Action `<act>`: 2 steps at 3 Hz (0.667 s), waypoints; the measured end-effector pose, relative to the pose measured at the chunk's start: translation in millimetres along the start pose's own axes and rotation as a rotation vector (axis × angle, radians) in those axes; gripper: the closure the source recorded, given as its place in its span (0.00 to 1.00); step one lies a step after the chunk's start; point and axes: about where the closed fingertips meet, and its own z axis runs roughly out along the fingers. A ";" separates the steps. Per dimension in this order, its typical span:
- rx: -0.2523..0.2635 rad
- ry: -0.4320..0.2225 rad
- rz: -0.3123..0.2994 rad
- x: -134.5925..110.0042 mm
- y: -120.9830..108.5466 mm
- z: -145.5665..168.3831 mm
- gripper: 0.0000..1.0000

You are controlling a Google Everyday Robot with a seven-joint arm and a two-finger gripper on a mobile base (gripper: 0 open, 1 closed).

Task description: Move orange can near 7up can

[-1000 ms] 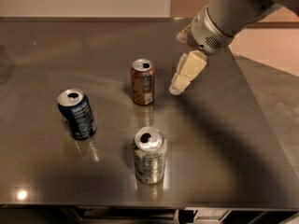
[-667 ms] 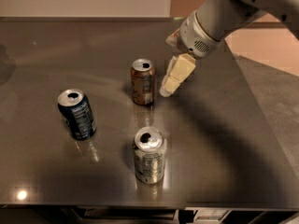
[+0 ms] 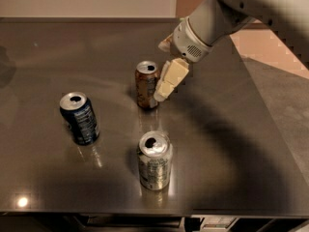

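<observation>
Gripper (image 3: 164,72) has come in from the right edge, jaws apart, just beside the orange can (image 3: 147,86) at the middle of the surface (image 3: 241,149). I reckon the grasp comes next; the 7up can (image 3: 154,161) stands near the front edge.

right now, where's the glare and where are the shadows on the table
Camera view: a small glare spot near the front-left corner of the table; the arm throws a broad shadow curving right of the orange can, with the gripper close at that can's right side.
</observation>
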 end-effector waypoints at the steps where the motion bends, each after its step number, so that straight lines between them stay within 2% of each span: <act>1: -0.033 -0.020 -0.012 -6.7 -1.6 10.8 0.00; 2: -0.036 -0.022 -0.013 -7.3 -1.5 11.5 0.00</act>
